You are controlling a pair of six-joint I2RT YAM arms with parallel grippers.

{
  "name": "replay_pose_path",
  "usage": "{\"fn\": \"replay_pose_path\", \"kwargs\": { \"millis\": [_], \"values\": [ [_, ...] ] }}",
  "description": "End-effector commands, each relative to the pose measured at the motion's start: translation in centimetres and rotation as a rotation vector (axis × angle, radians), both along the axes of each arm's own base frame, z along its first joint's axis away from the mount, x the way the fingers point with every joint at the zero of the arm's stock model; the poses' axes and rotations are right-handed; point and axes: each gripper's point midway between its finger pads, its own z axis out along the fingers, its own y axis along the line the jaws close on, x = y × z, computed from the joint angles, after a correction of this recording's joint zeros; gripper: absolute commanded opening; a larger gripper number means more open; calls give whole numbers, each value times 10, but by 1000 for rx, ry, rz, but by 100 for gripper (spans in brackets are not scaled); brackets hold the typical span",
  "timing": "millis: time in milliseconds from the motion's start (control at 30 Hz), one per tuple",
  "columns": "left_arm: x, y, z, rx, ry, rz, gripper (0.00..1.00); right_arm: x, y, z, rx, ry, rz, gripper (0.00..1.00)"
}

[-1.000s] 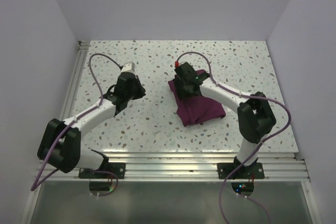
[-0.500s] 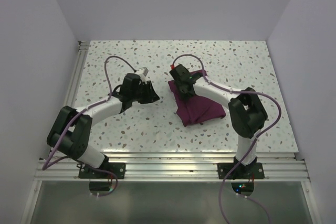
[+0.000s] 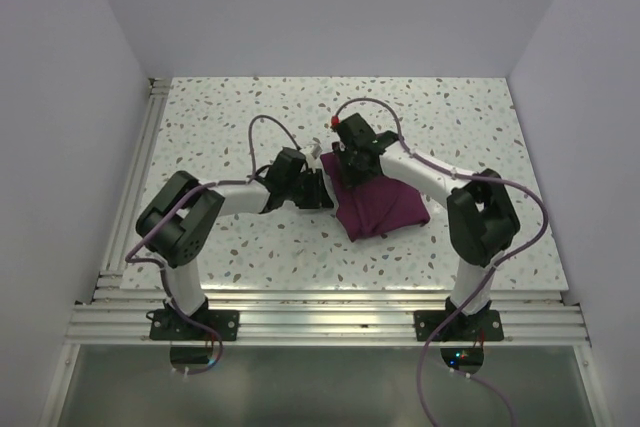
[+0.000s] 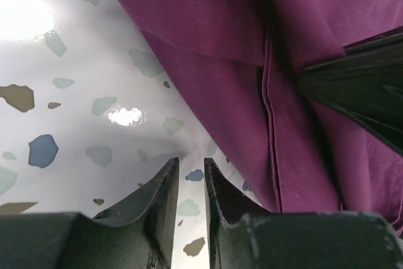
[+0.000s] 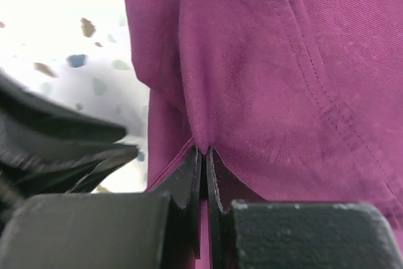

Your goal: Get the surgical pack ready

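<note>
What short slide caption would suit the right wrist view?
Right gripper, jaws shut, pinches a fold of the surgical pack.

The top camera is looking down on the whole surface (image 3: 230,117); both wrist cameras are sharing the surgical pack's (image 4: 208,23) edge, close-up.

This looks like a robot test lab, not a home. A speckled table (image 3: 450,107) sits in a small booth, with plain white walls (image 3: 330,7) behind it and on both sides. Metal rails (image 3: 330,309) run along the table's near edge. The left arm (image 3: 235,192) and right arm (image 3: 425,175) are bolted there. Purple cables (image 3: 368,101) loop above the table.
</note>
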Motion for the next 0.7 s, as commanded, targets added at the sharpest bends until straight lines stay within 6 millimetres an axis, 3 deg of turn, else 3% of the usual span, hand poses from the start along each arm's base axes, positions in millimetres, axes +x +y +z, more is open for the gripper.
{"fn": "replay_pose_path", "kwargs": {
  "millis": [0,367,667],
  "values": [
    [15,-16,16,-77,-23,-2,25,3,10,28,252,49,31,0],
    [7,-25,-1,-145,55,15,22,-13,37,36,652,270,84,0],
    [9,-29,-9,-159,68,15,21,-23,41,34,801,370,68,0]
  ]
}}
